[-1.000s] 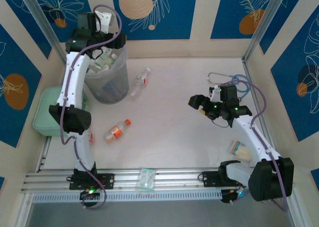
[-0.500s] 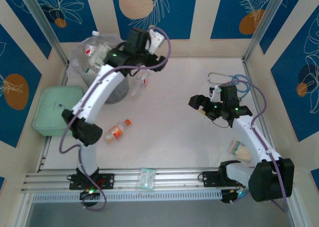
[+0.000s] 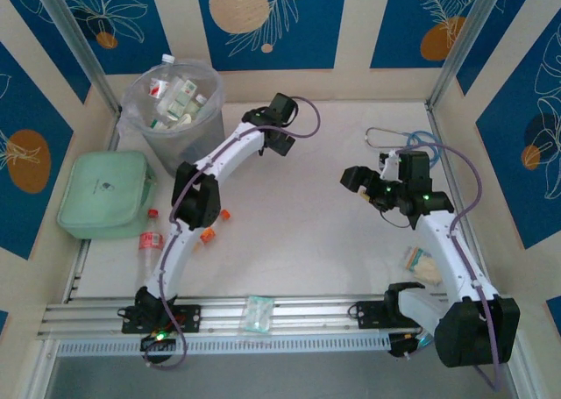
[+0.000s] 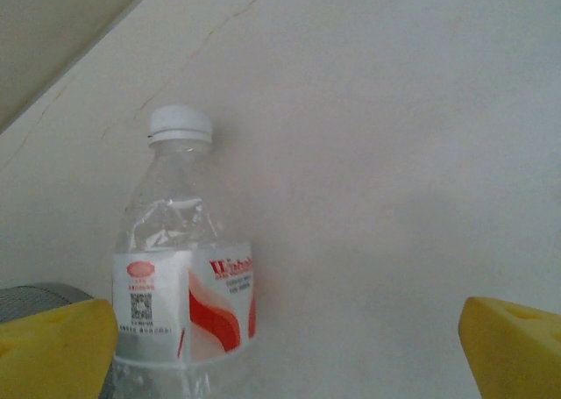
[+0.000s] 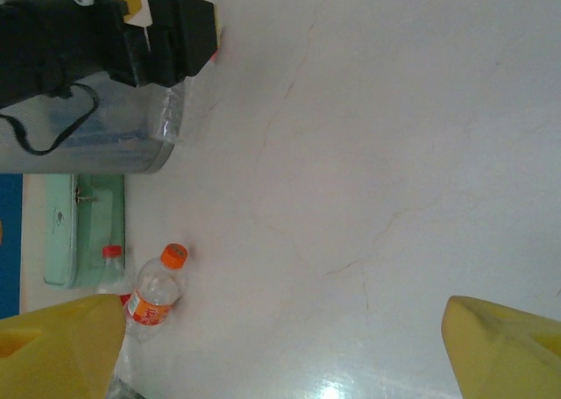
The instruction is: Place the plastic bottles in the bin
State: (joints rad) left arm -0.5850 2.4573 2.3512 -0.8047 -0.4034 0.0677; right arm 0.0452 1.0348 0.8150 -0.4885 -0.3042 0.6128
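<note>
A clear bottle (image 4: pixel 180 267) with a white cap and a red-and-white label lies on the table below my left gripper's (image 4: pixel 282 351) open yellow fingers, toward the left one. In the top view the left gripper (image 3: pixel 261 134) is low over the table, right of the bin (image 3: pixel 188 158), which holds several bottles (image 3: pixel 175 101). An orange-capped bottle (image 3: pixel 209 233) lies partly under the left arm. A red-capped bottle (image 3: pixel 149 238) lies beside the mint box. My right gripper (image 3: pixel 364 181) hovers open and holds nothing. Its view shows the orange-capped bottle (image 5: pixel 156 289).
A mint-green lidded box (image 3: pixel 103 193) sits left of the arm. One flat packet (image 3: pixel 259 314) lies on the front rail and another (image 3: pixel 421 263) near the right arm. A looped blue-grey cable (image 3: pixel 399 138) lies at the back right.
My left arm swung from above the bin to the right and down toward the table, its open fingers now above the white-capped bottle. The right arm barely shifted.
</note>
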